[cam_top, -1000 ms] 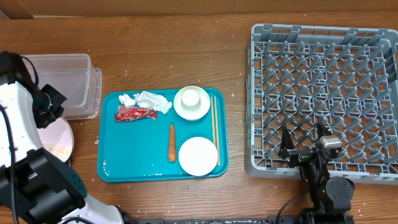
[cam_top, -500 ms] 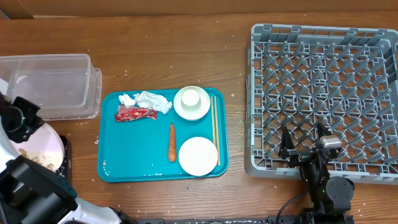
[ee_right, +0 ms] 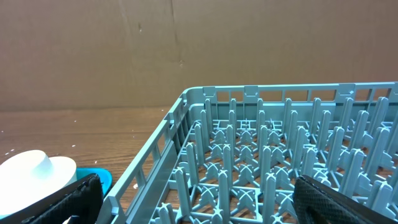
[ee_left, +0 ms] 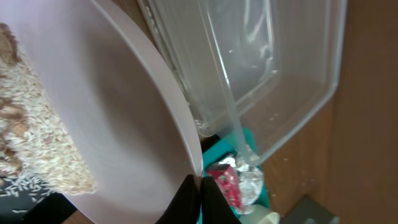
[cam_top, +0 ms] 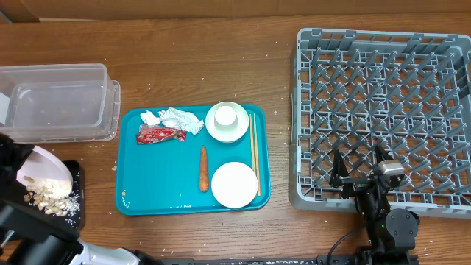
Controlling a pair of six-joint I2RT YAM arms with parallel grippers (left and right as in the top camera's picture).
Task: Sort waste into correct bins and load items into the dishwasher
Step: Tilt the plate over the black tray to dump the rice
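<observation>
Scraps of pale rice-like food [cam_top: 45,195] slide off the white round plate [cam_top: 43,166], tipped a moment ago over the flat black rectangular tray [cam_top: 76,177], my left gripper [ee_left: 200,196] pinching its rim, so I judge scrap disposal underway.

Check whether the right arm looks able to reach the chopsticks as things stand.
Probably yes. The right gripper is open and empty, and the chopsticks lie uncovered along the tray's right edge, the side nearer that arm. The rack's corner stands between them, and white dishes sit close beside the chopsticks.
</observation>
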